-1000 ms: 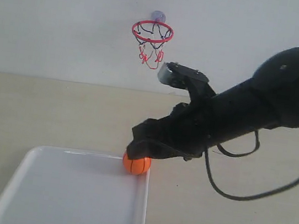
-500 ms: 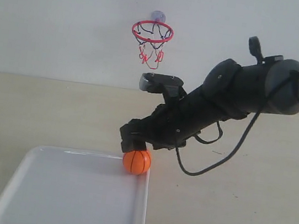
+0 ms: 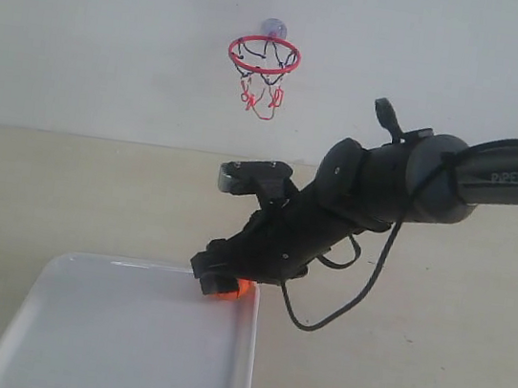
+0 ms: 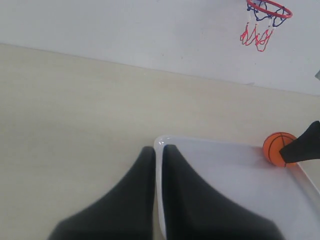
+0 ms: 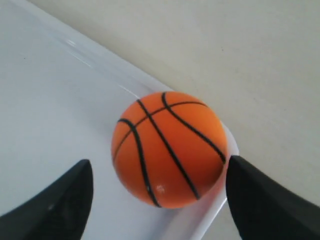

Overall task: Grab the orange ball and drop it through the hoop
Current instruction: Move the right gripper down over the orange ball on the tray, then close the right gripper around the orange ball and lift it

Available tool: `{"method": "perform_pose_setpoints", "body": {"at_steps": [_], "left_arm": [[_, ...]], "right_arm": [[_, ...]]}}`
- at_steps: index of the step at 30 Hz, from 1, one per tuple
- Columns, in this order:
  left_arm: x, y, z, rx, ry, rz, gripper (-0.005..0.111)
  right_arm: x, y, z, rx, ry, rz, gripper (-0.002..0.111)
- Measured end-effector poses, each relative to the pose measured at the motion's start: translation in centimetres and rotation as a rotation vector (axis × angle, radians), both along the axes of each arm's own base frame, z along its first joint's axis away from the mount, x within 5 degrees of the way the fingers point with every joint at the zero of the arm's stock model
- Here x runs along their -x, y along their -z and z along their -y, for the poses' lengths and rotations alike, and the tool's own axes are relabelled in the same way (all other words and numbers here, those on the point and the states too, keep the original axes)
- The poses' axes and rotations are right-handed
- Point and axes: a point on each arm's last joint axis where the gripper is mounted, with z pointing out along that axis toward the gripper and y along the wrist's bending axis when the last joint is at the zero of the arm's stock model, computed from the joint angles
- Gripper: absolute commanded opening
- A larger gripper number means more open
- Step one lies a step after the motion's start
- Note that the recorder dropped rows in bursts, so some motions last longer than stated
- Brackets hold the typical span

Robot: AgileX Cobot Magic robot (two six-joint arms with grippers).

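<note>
The right gripper (image 3: 220,280) has come down over the ball (image 5: 167,147), which sits in the far right corner of the tray (image 3: 119,363); its fingers (image 5: 60,200) stand wide open either side, holding nothing yet. Closing looks next, then the lift to the hoop (image 3: 264,55) on the far wall

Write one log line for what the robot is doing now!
right gripper: open, astride orange ball | orange ball: in tray corner, not lifted | left gripper: shut | hoop: empty
</note>
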Motion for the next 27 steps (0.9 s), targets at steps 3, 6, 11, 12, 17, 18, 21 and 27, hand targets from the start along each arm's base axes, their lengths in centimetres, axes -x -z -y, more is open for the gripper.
{"method": "perform_pose_setpoints", "body": {"at_steps": [3, 6, 11, 12, 17, 18, 21, 27], "left_arm": [[0.0, 0.0, 0.0, 0.0, 0.0, 0.0, 0.004], [0.0, 0.0, 0.0, 0.0, 0.0, 0.0, 0.004], [0.0, 0.0, 0.0, 0.0, 0.0, 0.0, 0.004], [0.0, 0.0, 0.0, 0.0, 0.0, 0.0, 0.004], [0.0, 0.0, 0.0, 0.0, 0.0, 0.0, 0.004], [0.0, 0.0, 0.0, 0.0, 0.0, 0.0, 0.004], [0.0, 0.0, 0.0, 0.0, 0.0, 0.0, 0.004], [0.0, 0.0, 0.0, 0.0, 0.0, 0.0, 0.004]], "right_arm": [[0.0, 0.6, 0.0, 0.015, -0.006, 0.0, 0.069], [-0.4, 0.6, 0.0, 0.011, 0.012, 0.03, 0.069], [-0.6, 0.7, 0.0, 0.005, 0.029, 0.046, 0.066], [-0.6, 0.6, 0.0, 0.004, 0.031, 0.05, 0.057], [-0.6, 0.6, 0.0, 0.004, 0.032, 0.053, 0.0], [-0.6, 0.6, 0.0, 0.005, 0.029, 0.048, 0.0], [-0.5, 0.6, 0.0, 0.006, 0.025, 0.036, 0.0], [-0.1, -3.5, 0.1, -0.046, 0.023, 0.109, 0.0]]}}
